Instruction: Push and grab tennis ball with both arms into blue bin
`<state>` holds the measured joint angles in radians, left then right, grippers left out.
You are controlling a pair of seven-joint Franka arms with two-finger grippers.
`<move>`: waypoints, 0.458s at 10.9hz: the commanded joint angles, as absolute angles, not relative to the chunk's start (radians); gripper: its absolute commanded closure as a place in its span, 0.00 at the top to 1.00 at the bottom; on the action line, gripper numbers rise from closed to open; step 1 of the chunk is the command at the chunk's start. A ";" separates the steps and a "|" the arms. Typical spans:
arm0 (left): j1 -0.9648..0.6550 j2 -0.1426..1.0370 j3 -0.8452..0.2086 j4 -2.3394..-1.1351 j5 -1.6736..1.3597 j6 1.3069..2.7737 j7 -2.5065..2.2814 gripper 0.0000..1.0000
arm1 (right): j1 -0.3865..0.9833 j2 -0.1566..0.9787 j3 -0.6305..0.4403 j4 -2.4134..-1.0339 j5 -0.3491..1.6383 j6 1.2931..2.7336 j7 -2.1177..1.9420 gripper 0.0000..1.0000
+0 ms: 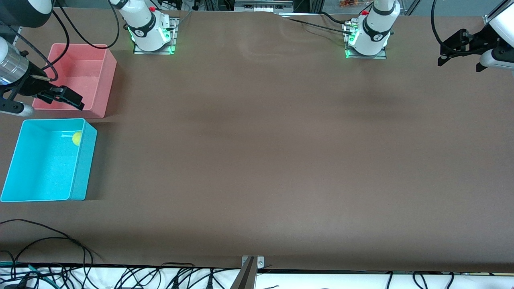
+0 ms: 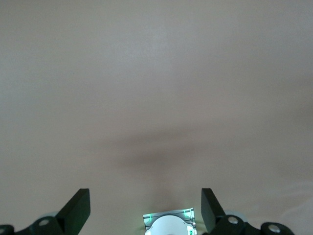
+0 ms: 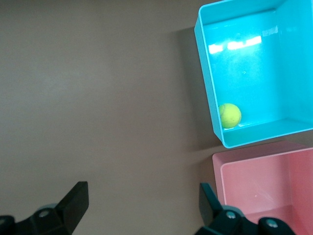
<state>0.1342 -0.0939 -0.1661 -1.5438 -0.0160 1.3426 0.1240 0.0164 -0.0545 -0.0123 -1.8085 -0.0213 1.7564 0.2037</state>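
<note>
Already the tennis ball (image 1: 76,138) sat inside the blue bin (image 1: 24,136), in a corner by the pink bin (image 1: 108,76), well clear of both fingers. Right fingers (image 1: 66,97) apart, empty, over pink bin. Left fingers (image 1: 461,50) apart, empty, over bench (image 1: 281,160).

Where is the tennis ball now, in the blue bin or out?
In: the tennis ball rests on the blue bin floor, in a corner.

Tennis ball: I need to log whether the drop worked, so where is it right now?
The tennis ball lies inside the blue bin, in the corner nearest the pink bin, at the right arm's end of the table.
</note>
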 commanded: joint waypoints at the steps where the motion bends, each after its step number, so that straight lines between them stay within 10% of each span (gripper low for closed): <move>1: 0.126 -0.081 -0.169 -1.516 0.009 1.330 0.117 1.00 | 0.014 -0.126 -0.015 -1.839 -0.012 1.760 0.184 1.00; 5: 0.127 -0.081 -0.164 -1.516 0.011 1.330 0.115 1.00 | 0.008 -0.072 -0.043 -1.721 -0.012 1.602 0.020 1.00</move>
<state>0.1327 -0.0938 -0.1658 -1.5438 -0.0140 1.3426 0.1240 0.0144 -0.0997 -0.0274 -1.7874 -0.0214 1.6828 0.1356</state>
